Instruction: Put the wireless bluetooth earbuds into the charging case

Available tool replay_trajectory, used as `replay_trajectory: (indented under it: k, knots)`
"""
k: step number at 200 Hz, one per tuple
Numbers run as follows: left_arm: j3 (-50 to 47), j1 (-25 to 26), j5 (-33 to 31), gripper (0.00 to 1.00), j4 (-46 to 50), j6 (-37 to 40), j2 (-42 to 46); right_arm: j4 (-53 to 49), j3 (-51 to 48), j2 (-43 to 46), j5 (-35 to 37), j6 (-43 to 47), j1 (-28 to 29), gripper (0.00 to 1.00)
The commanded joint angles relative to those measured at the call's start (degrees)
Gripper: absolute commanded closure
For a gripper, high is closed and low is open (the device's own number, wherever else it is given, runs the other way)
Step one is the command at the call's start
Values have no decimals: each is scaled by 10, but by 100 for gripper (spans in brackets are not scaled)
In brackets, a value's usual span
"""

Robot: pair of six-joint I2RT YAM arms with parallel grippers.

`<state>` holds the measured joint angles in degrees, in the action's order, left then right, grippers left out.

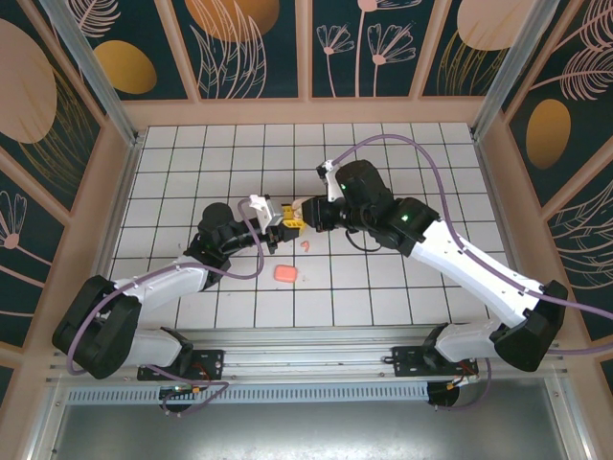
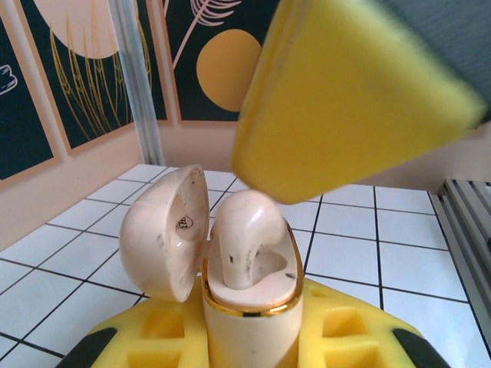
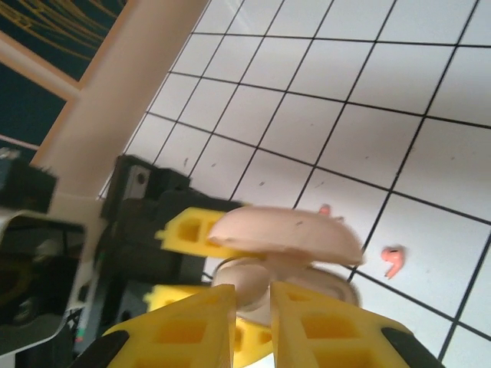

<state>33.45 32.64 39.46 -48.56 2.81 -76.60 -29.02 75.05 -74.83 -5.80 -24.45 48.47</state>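
glossy beige earbud [image 2: 244,238] stood curved in the open charging case [image 2: 249,326], just below the right gripper [image 3: 252,307]; left gripper [image 2: 249,341] clamped the case, hiding its base.

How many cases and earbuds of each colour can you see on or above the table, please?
Beige case: 1
Salmon case: 1
Beige bud: 1
Pink buds: 2, one partly hidden behind the lid
Total: 5
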Motion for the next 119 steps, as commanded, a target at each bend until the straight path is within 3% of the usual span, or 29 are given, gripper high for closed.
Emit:
replay_trajectory:
  k: [1, 54, 85, 105, 119]
  knots:
    - [11, 3, 16, 98, -19, 7, 18, -5, -8, 6, 26, -6, -9, 80]
    - [12, 4, 14, 98, -19, 8, 17, 17, -12, 22, 4, 3, -11, 78]
    - [9, 4, 30, 98, -27, 8, 16, 47, -34, 72, -7, 15, -16, 67]
    - [3, 4, 57, 98, -50, 2, 16, 65, -54, 104, -53, 21, -47, 60]
    - [2, 4, 78, 98, -62, -3, 17, 80, -70, 117, -126, 22, -90, 54]
